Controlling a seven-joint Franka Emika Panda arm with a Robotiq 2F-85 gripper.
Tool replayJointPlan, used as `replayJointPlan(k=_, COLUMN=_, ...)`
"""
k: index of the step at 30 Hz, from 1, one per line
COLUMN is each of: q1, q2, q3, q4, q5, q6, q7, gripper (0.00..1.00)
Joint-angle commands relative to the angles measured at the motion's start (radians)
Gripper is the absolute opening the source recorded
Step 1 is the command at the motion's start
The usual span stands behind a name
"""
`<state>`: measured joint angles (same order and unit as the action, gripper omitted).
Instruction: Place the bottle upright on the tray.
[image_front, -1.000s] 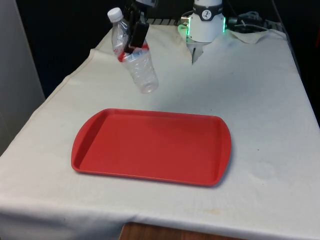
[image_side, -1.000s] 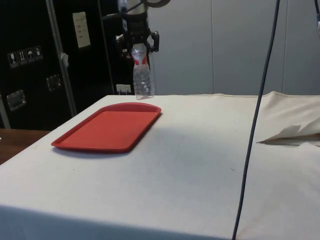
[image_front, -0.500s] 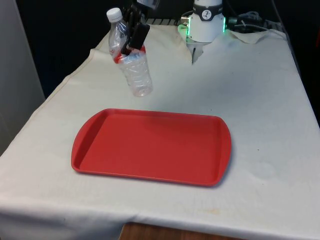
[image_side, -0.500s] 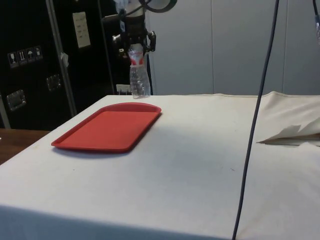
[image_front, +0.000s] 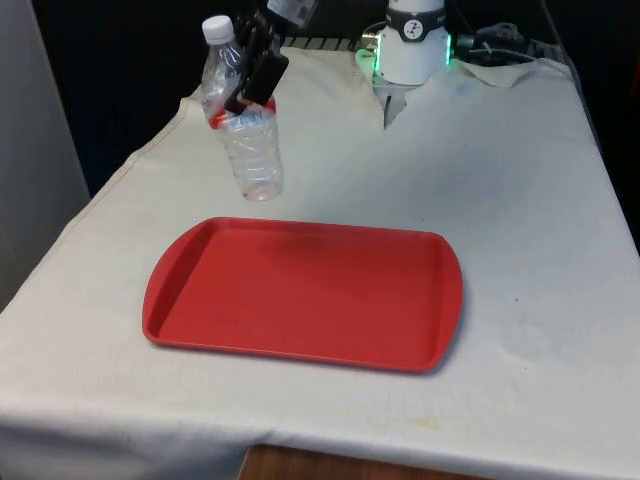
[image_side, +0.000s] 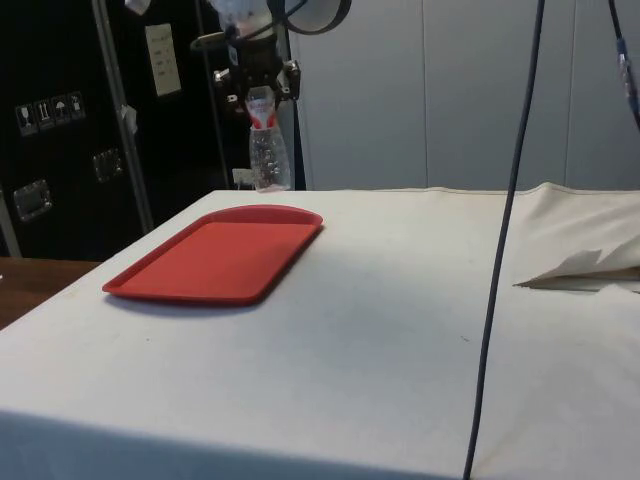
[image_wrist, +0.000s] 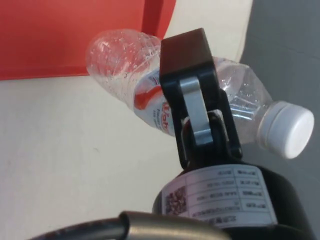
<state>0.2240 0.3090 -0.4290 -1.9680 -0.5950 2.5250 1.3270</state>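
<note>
The bottle (image_front: 240, 115) is one clear plastic bottle with a white cap and a red-and-white label band, and it hangs in the air, clear of the table, gripped around its upper body by the single black gripper (image_front: 256, 72). The two fingers are clamped on the bottle at the label, one finger (image_wrist: 192, 90) lying across the near side in the wrist view, the other hidden behind the plastic. The bottle is close to upright but tilted, its cap leaning towards the front view's left and its base swung slightly towards the front view's right. In the side view the bottle (image_side: 262, 140) hangs below the gripper (image_side: 256, 80) with its base above the cloth, beyond the far end of the tray (image_side: 215, 255). There is one tray (image_front: 300, 292), red, rectangular with rounded corners and a raised rim, lying flat on the white cloth (image_front: 520, 200), and nothing rests on it. The bottle's base is beyond the tray's far edge, towards its corner on the front view's left, not over the tray surface as far as I can judge from the front view. In the wrist view the bottle (image_wrist: 150, 80) lies across the tray's edge (image_wrist: 150, 20), with cloth below it.
</note>
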Motion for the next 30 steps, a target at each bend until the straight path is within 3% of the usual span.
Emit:
replayJointPlan(k=1, q1=0.009, q2=0.009, q3=-0.011, q4=0.013, q5=-0.027, q6=0.0, q7=0.032, gripper=0.33)
replayJointPlan(k=2, q1=0.009, q2=0.012, q3=-0.012, q4=0.018, q5=-0.035, q6=-0.002, q7=0.039, gripper=0.33)
replayJointPlan(k=3, q1=0.0, q2=0.005, q3=0.0, q4=0.008, q5=-0.016, q6=-0.003, q7=0.015, gripper=0.33)
replayJointPlan(k=4, q1=0.009, q2=0.017, q3=-0.011, q4=0.026, q5=-0.051, q6=-0.005, q7=0.054, gripper=0.33)
replayJointPlan(k=12, q1=0.009, q2=0.043, q3=-0.011, q4=0.062, q5=-0.127, q6=-0.024, q7=0.126, gripper=0.33)
replayJointPlan(k=13, q1=0.001, q2=0.034, q3=0.0, q4=0.05, q5=-0.104, q6=-0.023, q7=0.097, gripper=0.33)
replayJointPlan(k=14, q1=0.01, q2=0.045, q3=-0.01, q4=0.066, q5=-0.135, q6=-0.028, q7=0.133, gripper=0.33)
replayJointPlan(k=21, q1=0.011, q2=0.07, q3=-0.01, q4=0.098, q5=-0.197, q6=-0.051, q7=0.193, gripper=0.33)
replayJointPlan(k=22, q1=0.002, q2=0.062, q3=0.001, q4=0.088, q5=-0.177, q6=-0.05, q7=0.167, gripper=0.33)
replayJointPlan(k=23, q1=0.011, q2=0.073, q3=-0.01, q4=0.102, q5=-0.205, q6=-0.055, q7=0.2, gripper=0.33)
replayJointPlan(k=30, q1=0.015, q2=0.091, q3=-0.005, q4=0.129, q5=-0.262, q6=-0.085, q7=0.256, gripper=0.33)
